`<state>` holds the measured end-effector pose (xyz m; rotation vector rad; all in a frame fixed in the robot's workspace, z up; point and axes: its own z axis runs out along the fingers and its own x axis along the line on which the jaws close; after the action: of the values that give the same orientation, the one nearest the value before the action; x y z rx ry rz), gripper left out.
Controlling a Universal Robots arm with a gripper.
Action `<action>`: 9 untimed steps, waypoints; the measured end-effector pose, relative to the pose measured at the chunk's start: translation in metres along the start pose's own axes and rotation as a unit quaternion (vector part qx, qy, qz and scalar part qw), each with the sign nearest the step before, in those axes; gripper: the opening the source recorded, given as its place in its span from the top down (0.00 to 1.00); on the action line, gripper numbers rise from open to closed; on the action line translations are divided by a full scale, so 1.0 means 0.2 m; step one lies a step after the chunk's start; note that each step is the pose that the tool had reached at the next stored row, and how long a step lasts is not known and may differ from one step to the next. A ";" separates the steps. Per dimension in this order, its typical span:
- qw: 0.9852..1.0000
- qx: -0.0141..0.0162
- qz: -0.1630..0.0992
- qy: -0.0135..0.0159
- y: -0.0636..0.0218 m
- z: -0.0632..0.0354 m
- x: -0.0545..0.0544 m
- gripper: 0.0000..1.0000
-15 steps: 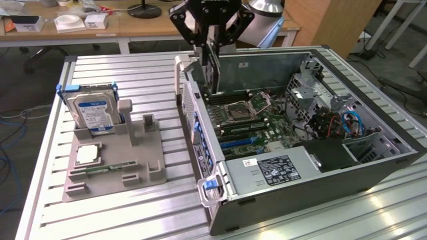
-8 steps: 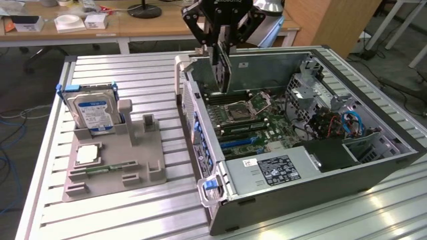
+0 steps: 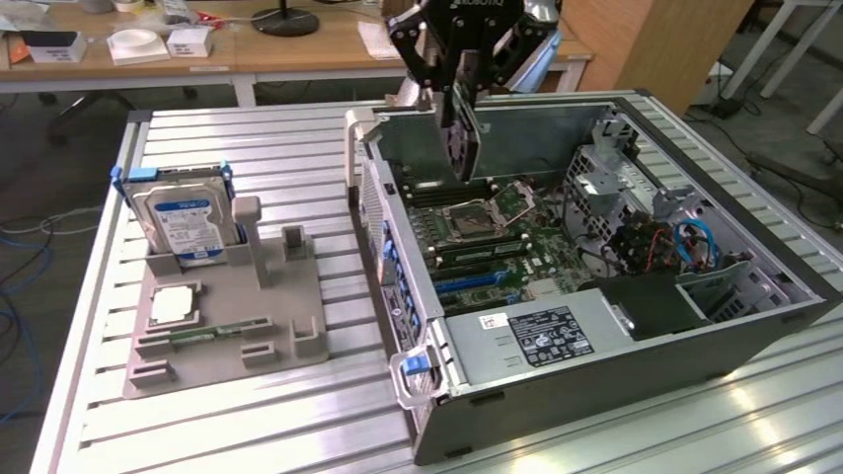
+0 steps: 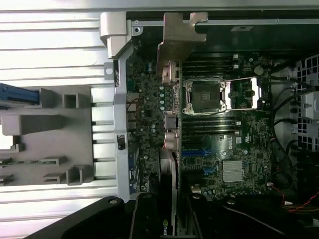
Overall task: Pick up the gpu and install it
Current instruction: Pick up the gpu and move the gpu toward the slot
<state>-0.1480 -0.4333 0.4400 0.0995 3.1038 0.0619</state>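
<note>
Pincer (image 3: pixel 464 77), seemingly around upright gpu (image 3: pixel 464 138)

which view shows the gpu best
The exterior view: the gpu hangs from the gripper, one flat face showing, above the open computer case. The wrist view shows it edge-on, a thin blade with its pale bracket.
</note>
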 end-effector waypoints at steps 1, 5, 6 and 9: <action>1.000 0.000 0.000 0.000 0.001 0.001 -0.02 0.73; 1.000 0.000 0.000 0.000 0.005 0.004 -0.09 0.73; 1.000 0.000 0.000 0.000 0.007 0.005 -0.11 0.73; 1.000 0.000 0.000 0.000 0.010 0.008 -0.16 0.73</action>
<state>-0.1154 -0.4333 0.4396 0.1002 3.1037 0.0619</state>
